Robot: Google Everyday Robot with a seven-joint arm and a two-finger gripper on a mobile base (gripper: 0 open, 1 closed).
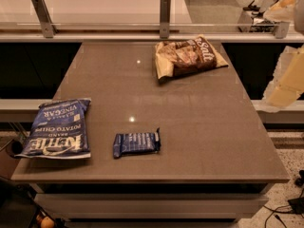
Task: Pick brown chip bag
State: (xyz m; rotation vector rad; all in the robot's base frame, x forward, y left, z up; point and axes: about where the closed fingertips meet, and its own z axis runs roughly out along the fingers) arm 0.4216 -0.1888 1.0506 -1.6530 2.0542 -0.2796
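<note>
Looking at the setup, the dark brown and tan glossy chip bag with white "Salt" lettering (187, 56) is lying flat at the far end of the grey-brown stone-look table (199, 127), a bit right of centre and close to the far edge under the glass rail. Its long axis runs roughly left to right, slightly tilted, with the "Salt" end on the right.

The gripper (286, 82) is the pale cream shape hanging at the right edge of view, off past the table's right side. Honestly can't tell if it's open or closed, and it isn't holding anything I can see. So the bag sits to its left and a little farther back, with the "Salt" end being the closest bit.

My guess is the reach has to go left across the table corner. Nothing is in the way: the blue Kettle potato chip bag (57, 129) and the small dark blue bar packet (136, 143) are both well apart, down by the near edge. Only the grey metal rail post (165, 15) just behind the bag looks worth minding.
</note>
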